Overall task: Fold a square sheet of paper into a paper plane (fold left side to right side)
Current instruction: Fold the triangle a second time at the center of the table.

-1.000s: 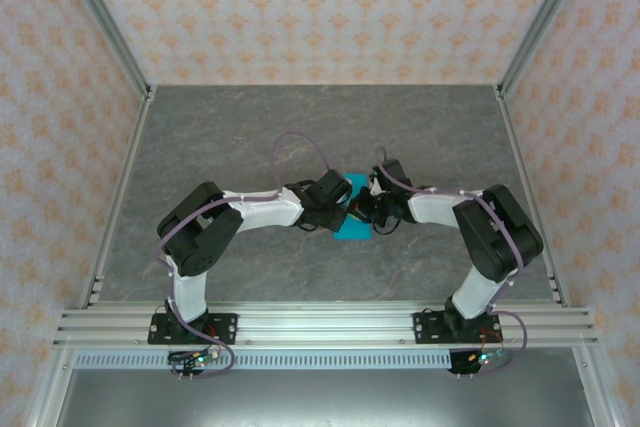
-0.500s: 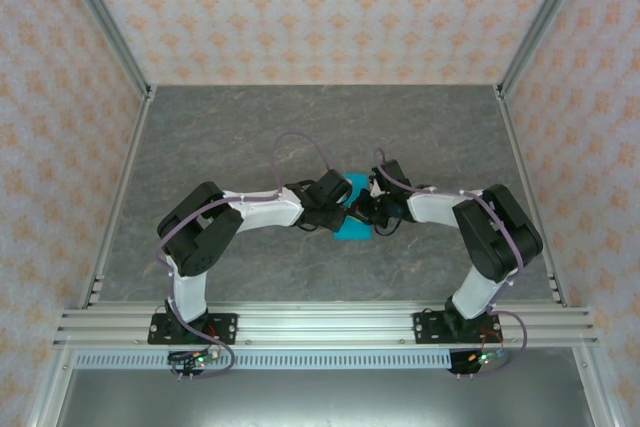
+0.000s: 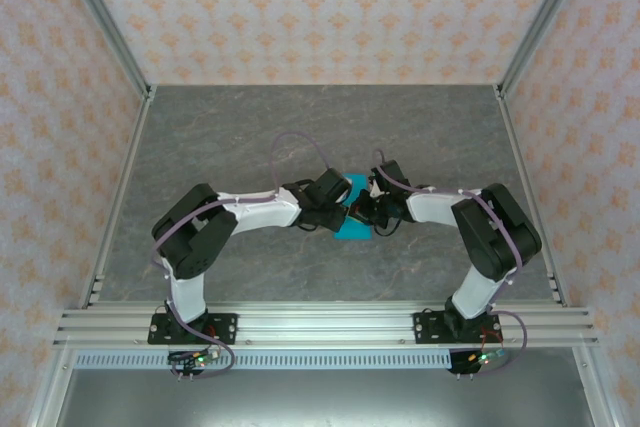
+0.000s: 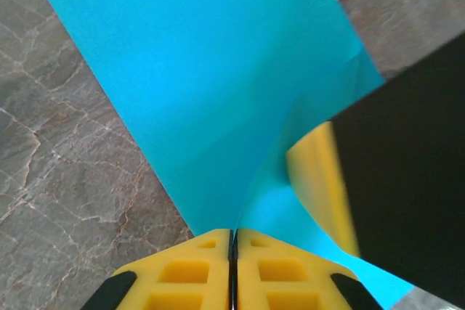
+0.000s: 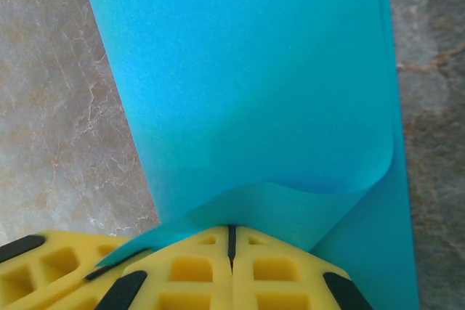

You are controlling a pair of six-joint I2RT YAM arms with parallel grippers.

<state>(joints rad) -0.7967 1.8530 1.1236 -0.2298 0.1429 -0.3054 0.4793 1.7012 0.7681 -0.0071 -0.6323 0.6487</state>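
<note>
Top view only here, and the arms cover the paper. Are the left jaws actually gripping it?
Observer: No. In the left wrist view the left jaws are easing open at the paper, which rises from the table into them.
Operator: And the right side?
Observer: The right jaws are shut on the paper. It curls over its own flat lower layer, and the bend is rounded, not creased.

Note for you: the square sheet of paper (image 4: 203, 70) ahead of the left claw (image 4: 232, 233) is plain bright cyan-blue, unmarked. Left claw and right claw (image 5: 231, 230): yellow, black insets. Table (image 4: 58, 179) beside the left claw: grey, pale marble veining. Walls (image 3: 300, 7): pale, orange floral repeat.
</note>
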